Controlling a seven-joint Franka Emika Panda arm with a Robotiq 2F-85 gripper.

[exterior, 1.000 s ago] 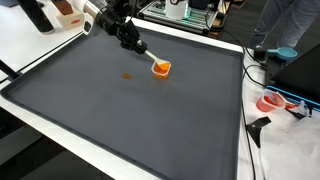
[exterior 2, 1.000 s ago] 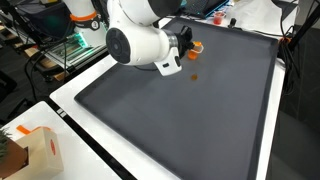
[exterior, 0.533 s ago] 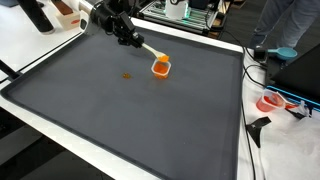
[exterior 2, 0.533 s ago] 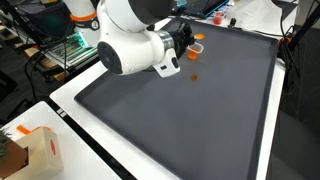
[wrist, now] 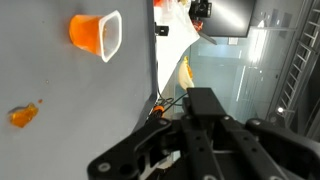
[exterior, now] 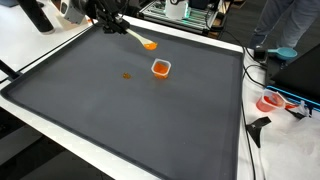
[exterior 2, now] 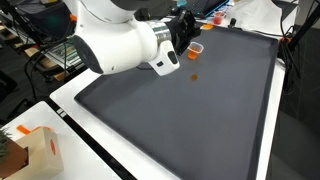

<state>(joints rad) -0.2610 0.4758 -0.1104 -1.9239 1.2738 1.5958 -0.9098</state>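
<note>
My gripper is shut on the handle of a pale spoon whose tip carries something orange, held in the air over the far left of the grey mat. A small orange cup stands on the mat below and in front of the spoon tip, apart from it. An orange smear lies on the mat beside the cup. In an exterior view the gripper shows beyond the arm's white body, with the cup and smear past it. The wrist view shows the cup, smear and spoon.
The mat has a dark border. A red and white object and black cables lie off its right side. A person stands at the back right. A cardboard box sits on the white table near the mat's corner.
The gripper has lifted the spoon out of the cup and drawn it up and back toward the mat's far left corner. The cup and smear have stayed put.
</note>
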